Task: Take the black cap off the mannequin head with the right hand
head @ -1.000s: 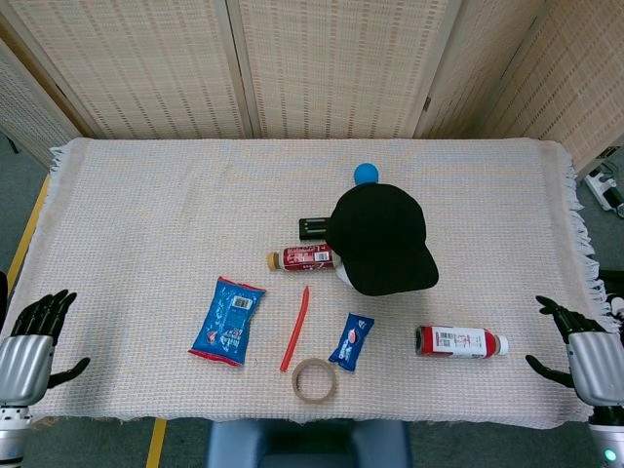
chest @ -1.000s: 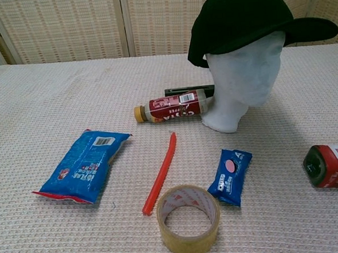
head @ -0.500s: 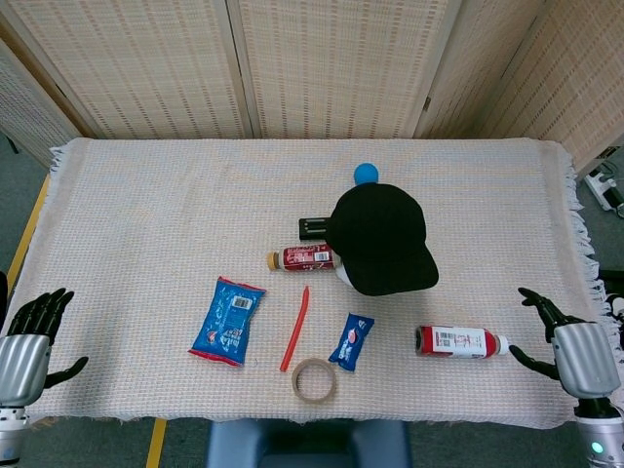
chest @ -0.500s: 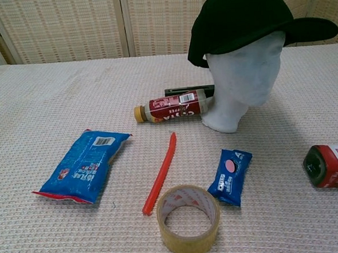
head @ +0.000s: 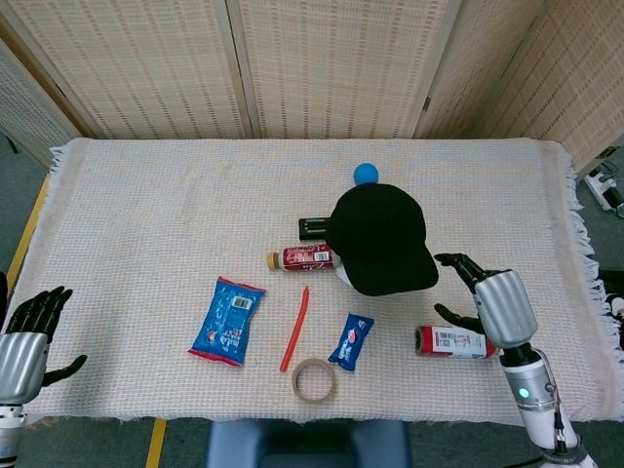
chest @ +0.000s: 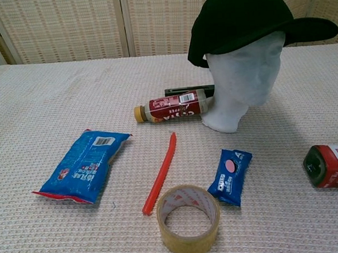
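Note:
The black cap [head: 380,237] [chest: 248,18] sits on the white foam mannequin head [chest: 241,79], its brim pointing right in the chest view. My right hand [head: 492,302] hovers open just right of the brim, fingers spread toward the cap, not touching it. Only a dark fingertip shows at the top right corner of the chest view. My left hand [head: 24,336] hovers open at the table's near left corner, holding nothing.
A red bottle [head: 458,342] lies under my right hand. Another red bottle [head: 304,258] and a black box [head: 314,228] lie left of the head, a blue ball [head: 366,174] behind it. A blue snack bag [head: 227,320], red stick [head: 295,329], tape roll [head: 315,379] and small blue packet [head: 351,340] lie nearer.
My right hand has risen from the table's right edge and moved left toward the cap's brim. The left hand and all objects stayed put.

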